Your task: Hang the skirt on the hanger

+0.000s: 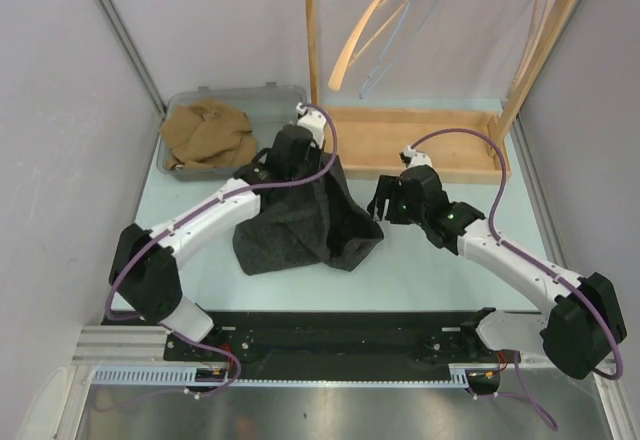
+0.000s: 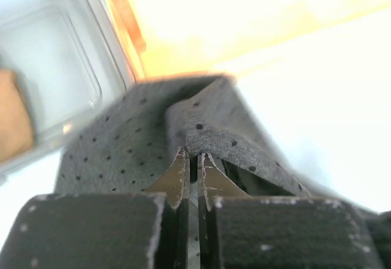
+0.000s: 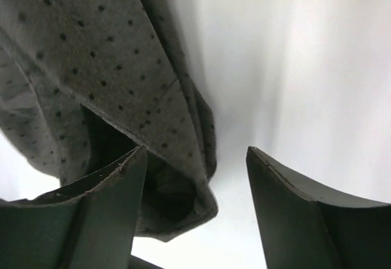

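The skirt [image 1: 300, 225], a dark grey cloth with small black dots, is in the middle of the table [image 1: 430, 270], a little to the left. Its lower part lies in a heap on the surface and its far right corner is lifted up to a peak. The left gripper [image 1: 318, 158] holds this peak. In the left wrist view the left gripper [image 2: 190, 159] has its jaws almost together, with a fold of the skirt [image 2: 122, 153] pinched between them. The right gripper [image 1: 380, 200] is just beside the right edge of the skirt, well above the table. In the right wrist view the right gripper [image 3: 197, 151] has its jaws wide apart and grips nothing. The hanging edge of the skirt [image 3: 91, 55] comes down next to its left finger [image 3: 116, 202], and I cannot tell if they touch. At the far side stands a wooden rack [image 1: 420, 140], and a wooden hanger [image 1: 355, 32] hangs from it, well apart from the skirt. At the far left a grey tray [image 1: 240, 92] holds a brown cloth [image 1: 208, 135].
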{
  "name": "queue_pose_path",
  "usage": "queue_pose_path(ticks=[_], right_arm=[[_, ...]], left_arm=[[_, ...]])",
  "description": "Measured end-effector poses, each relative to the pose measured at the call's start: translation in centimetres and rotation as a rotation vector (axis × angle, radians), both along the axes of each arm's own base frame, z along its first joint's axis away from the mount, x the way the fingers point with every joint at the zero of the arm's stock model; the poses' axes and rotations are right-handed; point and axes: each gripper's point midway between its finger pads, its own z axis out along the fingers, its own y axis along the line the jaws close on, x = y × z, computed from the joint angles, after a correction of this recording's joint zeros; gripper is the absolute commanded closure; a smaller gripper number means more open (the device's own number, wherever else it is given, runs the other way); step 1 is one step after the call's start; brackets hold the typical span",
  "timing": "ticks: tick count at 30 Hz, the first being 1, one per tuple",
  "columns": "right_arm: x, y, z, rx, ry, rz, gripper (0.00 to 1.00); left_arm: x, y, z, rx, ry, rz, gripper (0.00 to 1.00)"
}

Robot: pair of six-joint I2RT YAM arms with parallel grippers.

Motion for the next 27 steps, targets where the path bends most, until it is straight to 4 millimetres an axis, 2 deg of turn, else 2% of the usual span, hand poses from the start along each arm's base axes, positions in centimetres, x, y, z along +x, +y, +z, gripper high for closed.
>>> queue_pose_path(ticks=[5, 7, 10, 17, 23, 27], right_arm=[[-0.6, 1.9, 3.2, -0.013, -0.103, 0.103, 0.28], [-1.0, 2.9, 3.9, -0.020, -0.138, 0.155, 0.29], [-1.6, 4.2, 4.1, -0.039, -0.163, 0.227, 0.30], [-2.4, 6.3, 4.6, -0.055, -0.205, 0.313, 0.31], [-2.2, 6.2, 4.6, -0.075, -0.217, 0.293, 0.34], [-1.7, 5.6, 4.6, -0.094, -0.227, 0.256, 0.34]], left_arm=[[0.3, -0.8, 6.7, -0.074, -0.065, -0.017, 1.00], [0.2, -1.0, 8.2, -0.094, -0.079, -0.026, 1.00], [-0.4, -0.9, 8.5, -0.100, -0.067, -0.037, 1.00], [-1.1, -0.4, 7.7, -0.070, -0.023, -0.037, 1.00], [-1.5, -0.1, 9.4, -0.082, -0.039, -0.038, 1.00], [-2.4, 0.7, 11.1, -0.096, -0.058, -0.037, 1.00]])
